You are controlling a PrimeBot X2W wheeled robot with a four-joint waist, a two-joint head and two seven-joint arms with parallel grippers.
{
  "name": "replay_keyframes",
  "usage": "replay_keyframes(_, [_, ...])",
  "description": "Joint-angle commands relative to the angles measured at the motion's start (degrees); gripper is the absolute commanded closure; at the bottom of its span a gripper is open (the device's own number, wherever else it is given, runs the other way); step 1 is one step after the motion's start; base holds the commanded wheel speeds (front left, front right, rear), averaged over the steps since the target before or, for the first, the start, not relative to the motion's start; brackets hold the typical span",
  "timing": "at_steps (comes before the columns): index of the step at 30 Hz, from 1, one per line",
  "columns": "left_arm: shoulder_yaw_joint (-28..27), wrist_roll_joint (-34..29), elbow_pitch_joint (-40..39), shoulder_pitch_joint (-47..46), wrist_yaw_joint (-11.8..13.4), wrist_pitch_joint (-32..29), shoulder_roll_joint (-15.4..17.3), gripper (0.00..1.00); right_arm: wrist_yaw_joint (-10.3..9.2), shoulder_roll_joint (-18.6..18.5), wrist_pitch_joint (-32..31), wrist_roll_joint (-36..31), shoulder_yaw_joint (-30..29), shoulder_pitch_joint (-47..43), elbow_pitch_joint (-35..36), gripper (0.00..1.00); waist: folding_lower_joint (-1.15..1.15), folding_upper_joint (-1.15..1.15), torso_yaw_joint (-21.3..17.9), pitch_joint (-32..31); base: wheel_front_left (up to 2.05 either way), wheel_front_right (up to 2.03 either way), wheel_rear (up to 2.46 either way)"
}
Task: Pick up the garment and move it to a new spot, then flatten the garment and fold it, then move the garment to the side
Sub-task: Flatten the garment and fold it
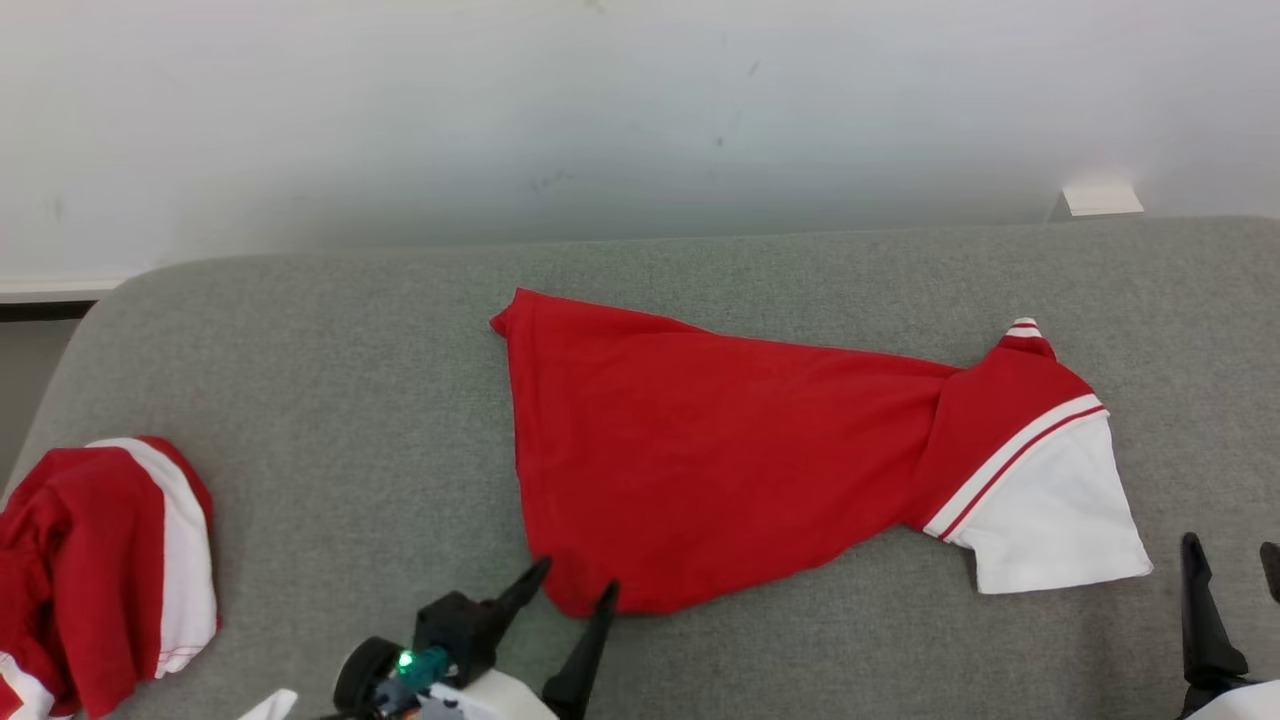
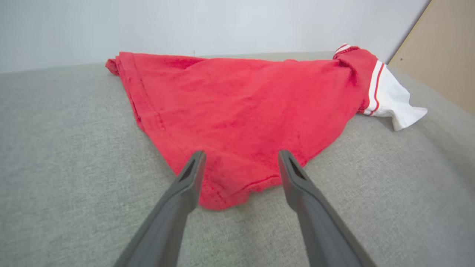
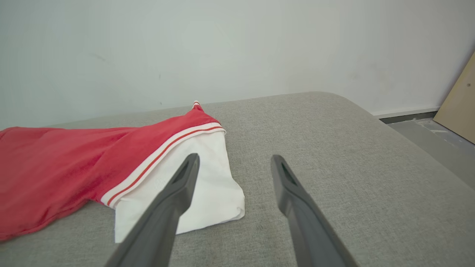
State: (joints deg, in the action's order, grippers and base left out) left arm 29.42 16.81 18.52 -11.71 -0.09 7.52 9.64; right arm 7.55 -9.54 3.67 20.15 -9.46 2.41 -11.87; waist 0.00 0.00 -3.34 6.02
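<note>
The left gripper (image 1: pixel 575 580) stands wide open, holding nothing, tips at the near hem corner of the shirt (image 1: pixel 720 450). The right gripper (image 1: pixel 1230 548) is spread wide too, empty, just beside the white sleeve (image 1: pixel 1050 520). The shirt lies spread mid-cushion (image 1: pixel 350 400). Another red-and-white bundle (image 1: pixel 100 570) sits far left.

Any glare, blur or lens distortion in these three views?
Head view: soft even light, no glare, garment sharp, wall hazy. Left wrist view: wide-angle bowing of the cushion, red looks washed out. Right wrist view: crisp, faint shadow under the white sleeve.
</note>
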Motion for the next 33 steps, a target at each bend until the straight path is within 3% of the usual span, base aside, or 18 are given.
replay_keyframes(1, [-1.09, 0.91, -1.24, -0.56, 0.7, 0.81, 0.64, 0.0, -0.13, 0.21, 0.6, -0.55, 0.43, -0.39, 0.43, 0.0, 0.0, 0.0, -0.11, -0.45, 0.0, 0.0, 0.0])
replay_keyframes(7, [-4.83, 3.26, -3.76, -0.54, 2.47, 2.3, 1.65, 0.0, -0.13, 0.66, 2.52, -0.23, 3.08, 1.12, 1.02, 0.0, 0.0, 0.0, -0.56, -2.13, 0.0, 0.0, 0.0])
replay_keyframes(12, [-6.1, 6.09, -2.51, 0.81, 2.08, 1.1, 1.23, 0.0, -0.13, 0.26, 3.08, 0.48, 5.18, 2.12, 0.37, 0.0, 0.0, 0.0, -1.32, -3.06, 0.0, 0.0, 0.0])
replay_keyframes(22, [-6.64, 8.71, 4.77, 2.01, 1.57, 2.47, 0.16, 0.0, -0.13, 1.01, 5.73, 1.86, 8.68, 3.73, -2.49, 0.0, 0.0, 0.0, -4.27, -3.8, 0.0, 0.0, 0.0])
replay_keyframes(33, [-4.9, 10.28, 15.99, -1.86, -0.96, 2.42, -2.35, 0.0, -0.13, 0.19, 6.37, 2.68, 10.68, 5.41, -4.62, 0.0, 0.0, 0.0, -6.6, -3.16, 0.0, 0.0, 0.0])
